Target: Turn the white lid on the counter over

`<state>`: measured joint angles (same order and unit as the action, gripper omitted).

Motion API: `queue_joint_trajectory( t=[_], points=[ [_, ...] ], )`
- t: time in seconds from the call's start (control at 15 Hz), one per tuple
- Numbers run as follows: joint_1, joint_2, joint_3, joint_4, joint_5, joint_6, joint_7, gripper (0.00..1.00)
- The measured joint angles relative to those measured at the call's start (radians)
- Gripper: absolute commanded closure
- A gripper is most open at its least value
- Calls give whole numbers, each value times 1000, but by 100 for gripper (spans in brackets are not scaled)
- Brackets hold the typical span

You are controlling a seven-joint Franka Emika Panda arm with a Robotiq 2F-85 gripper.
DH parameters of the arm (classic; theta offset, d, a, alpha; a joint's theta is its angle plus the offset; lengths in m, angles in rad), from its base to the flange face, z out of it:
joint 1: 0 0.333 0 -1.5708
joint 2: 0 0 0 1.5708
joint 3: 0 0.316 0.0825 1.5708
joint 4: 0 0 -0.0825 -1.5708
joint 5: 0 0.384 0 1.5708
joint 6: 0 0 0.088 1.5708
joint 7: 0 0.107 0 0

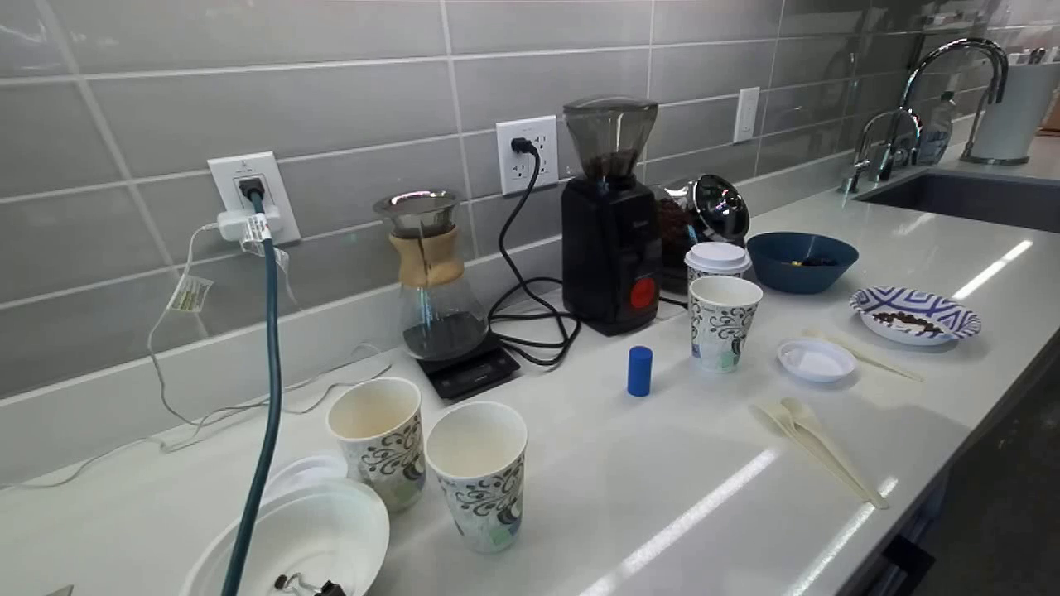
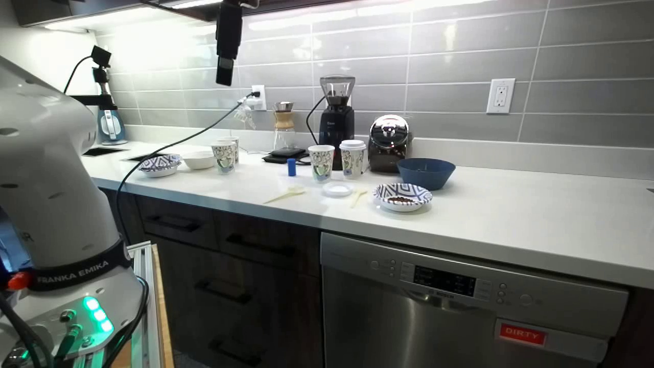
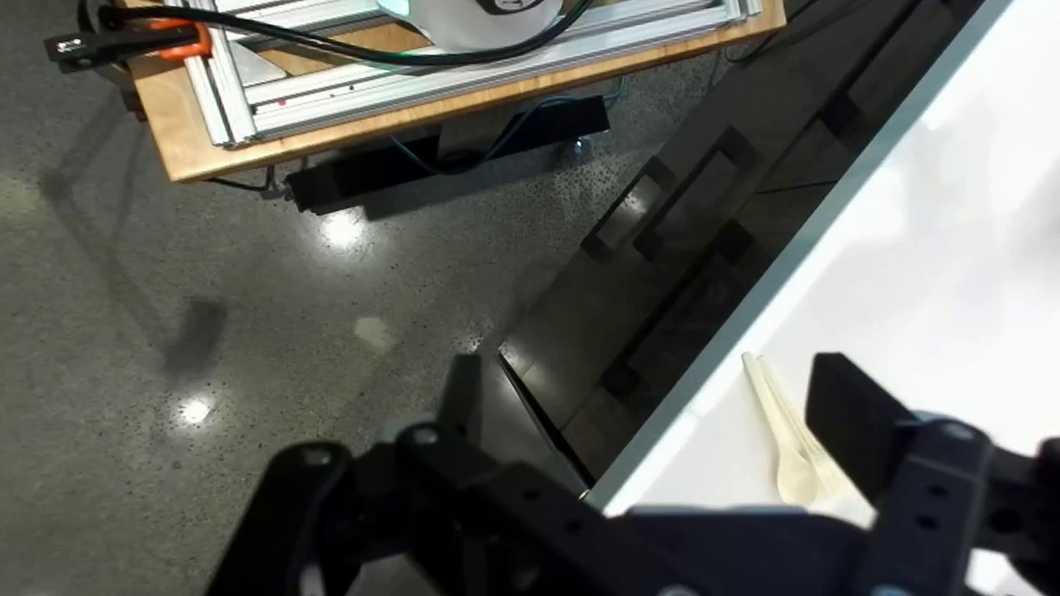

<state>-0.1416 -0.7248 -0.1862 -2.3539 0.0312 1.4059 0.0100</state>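
Note:
The white lid point(image 1: 816, 361) lies flat on the counter point(image 1: 629, 488) near the cups and looks like a shallow dish with a raised rim. It also shows in an exterior view point(image 2: 337, 189) beside the patterned plate. The lid is out of the wrist view. My gripper point(image 3: 650, 364) is open with nothing between its fingers. In the wrist view it hangs above the counter's front edge, with floor and cabinets below. In an exterior view the gripper point(image 2: 225, 74) is high up at the top, well above the counter and apart from the lid.
Paper cups point(image 1: 724, 323), a capped cup point(image 2: 353, 159), a blue cylinder point(image 1: 639, 371) and a patterned plate point(image 1: 914, 316) stand near the lid. A wooden stick point(image 1: 869, 356) touches or nearly touches it. Wooden cutlery point(image 3: 787, 430), a blue bowl point(image 2: 426, 174) and a grinder point(image 1: 611, 240) are also there.

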Motion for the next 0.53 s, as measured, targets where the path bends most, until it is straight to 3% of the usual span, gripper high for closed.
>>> queue_joint_trajectory(
  t=[0.53],
  points=[
    [-7, 74, 47, -1, 222, 223, 269, 0]
  ],
)
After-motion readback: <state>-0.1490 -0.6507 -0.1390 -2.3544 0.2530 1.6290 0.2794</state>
